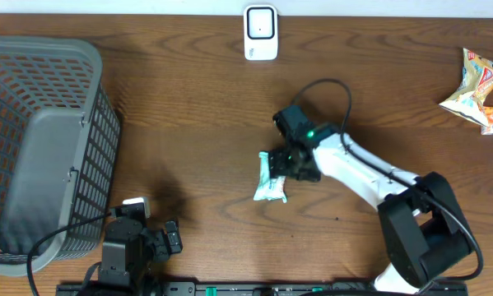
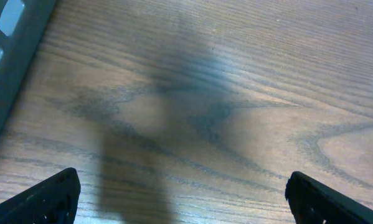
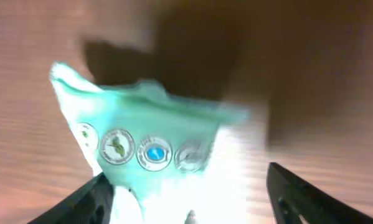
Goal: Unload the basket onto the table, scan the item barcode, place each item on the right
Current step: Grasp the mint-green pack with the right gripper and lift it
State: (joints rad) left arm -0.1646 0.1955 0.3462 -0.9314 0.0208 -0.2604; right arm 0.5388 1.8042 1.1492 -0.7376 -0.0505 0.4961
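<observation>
Item: teal packet (image 1: pixel 271 182), flat at centre of table (image 1: pixel 188 99), well apart from scanner (image 1: pixel 261 33) at far edge.
Right gripper (image 3: pixel 192 199): directly over packet, jaws spread astride it, gap showing at one finger; no hold seen.
Left gripper (image 2: pixel 183 199): jaws wide apart, empty, over bare wood near basket (image 1: pixel 32 123).
Status: early. Gripper at packet. Left to do: grasp, lift, carry to scanner, present barcode. Barcode not visible.

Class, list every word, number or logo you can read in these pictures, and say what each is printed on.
No text can be read anywhere.
Green packet: round badges in a row, lettering too blurred.
Crumpled snack bag: coloured print, too small to read.
White scanner: no legible marking.
</observation>
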